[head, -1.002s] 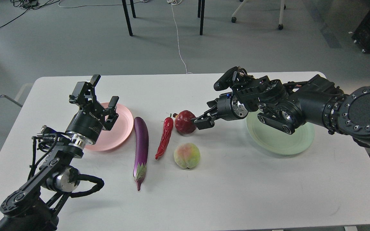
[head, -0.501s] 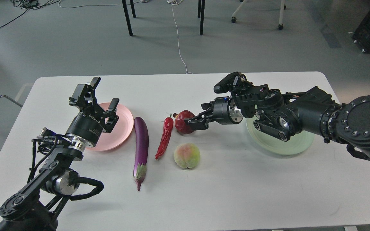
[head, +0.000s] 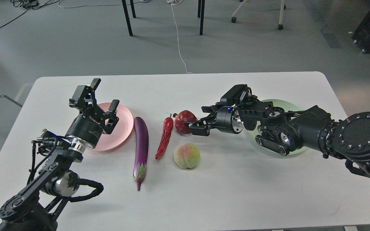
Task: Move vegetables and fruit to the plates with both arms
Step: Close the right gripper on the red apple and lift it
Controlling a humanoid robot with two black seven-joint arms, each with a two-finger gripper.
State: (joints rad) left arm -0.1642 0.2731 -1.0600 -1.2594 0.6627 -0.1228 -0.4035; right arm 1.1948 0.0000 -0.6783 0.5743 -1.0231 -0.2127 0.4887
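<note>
A dark red pomegranate (head: 182, 120) lies mid-table. My right gripper (head: 199, 120) is open, low over the table, with its fingertips at the pomegranate's right side; I cannot tell if they touch it. A pale peach (head: 187, 155) lies in front of the pomegranate. A red chili pepper (head: 165, 138) and a long purple eggplant (head: 141, 141) lie to their left. My left gripper (head: 103, 95) is open and empty, raised over the pink plate (head: 124, 123). The green plate (head: 289, 104) is mostly hidden under my right arm.
The white table (head: 223, 192) has rounded corners, and its far edge runs behind the plates. Chair and table legs (head: 127, 19) stand on the grey floor beyond, with a white cable. A chair edge shows at the far left.
My right arm has turned a little, keeping its open fingers at the pomegranate's right side. My left gripper has barely moved.
</note>
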